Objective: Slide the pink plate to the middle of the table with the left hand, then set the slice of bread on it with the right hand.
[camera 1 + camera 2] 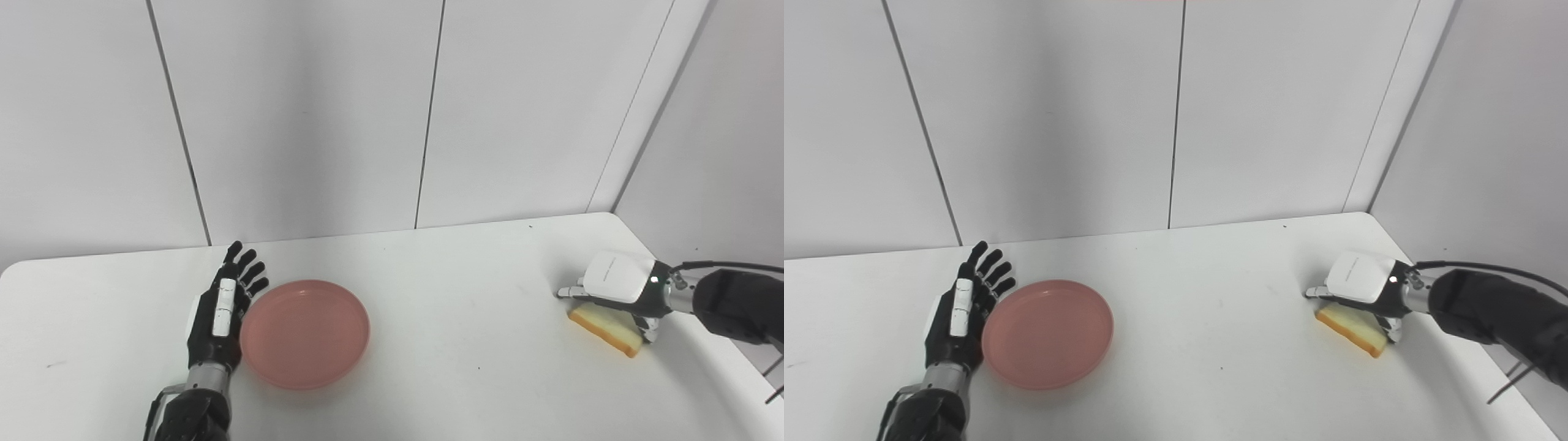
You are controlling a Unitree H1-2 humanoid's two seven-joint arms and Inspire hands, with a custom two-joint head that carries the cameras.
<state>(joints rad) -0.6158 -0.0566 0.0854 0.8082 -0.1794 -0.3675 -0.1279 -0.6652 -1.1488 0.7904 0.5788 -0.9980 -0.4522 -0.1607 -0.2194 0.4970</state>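
Left of centre, your flat, open left hand (222, 312) (holding nothing) touches the pink plate (305, 333): push sideways, low on its rim.

The left hand (222, 309) is resting flat-edged against the pink plate (305, 334), fingers stretched out. Over on the right, the right hand (615, 288) is sitting on top of the bread slice (603, 327), palm down.

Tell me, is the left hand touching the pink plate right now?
Touching. In the left eye view, the left hand stands edge-on with fingers straight, its palm side flush against the pink plate rim, no gap visible.
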